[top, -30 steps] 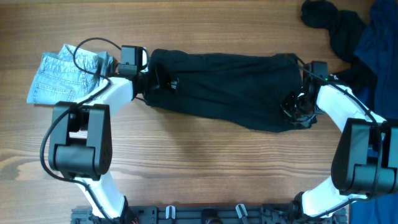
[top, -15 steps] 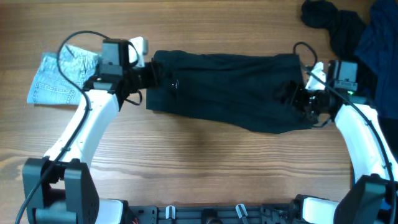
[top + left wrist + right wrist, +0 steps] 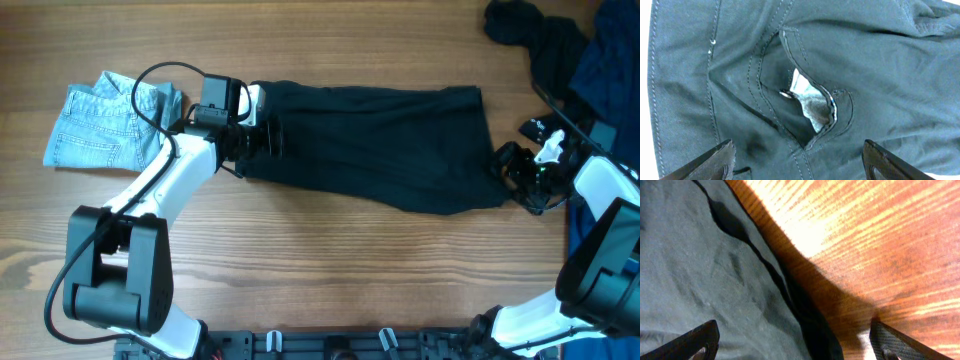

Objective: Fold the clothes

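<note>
The black shorts (image 3: 375, 145) lie folded in a long band across the middle of the table. My left gripper (image 3: 262, 140) hovers over their left end, jaws wide open, nothing between them. In the left wrist view a pocket opening and pale lining (image 3: 807, 102) show between my fingertips (image 3: 715, 162). My right gripper (image 3: 515, 172) is open just off the shorts' right edge. In the right wrist view the dark hem (image 3: 790, 300) runs between the spread fingers (image 3: 892, 342), one over cloth, one over bare wood.
A small light-blue denim garment (image 3: 105, 122) lies at the left, beside my left arm. A heap of black and deep-blue garments (image 3: 565, 55) fills the back right corner. Bare wooden table (image 3: 320, 270) lies in front of the shorts.
Both grippers have opened and let go of the shorts. The left one moved back over the shorts' left end; the right one drew away to the right, off the cloth.
</note>
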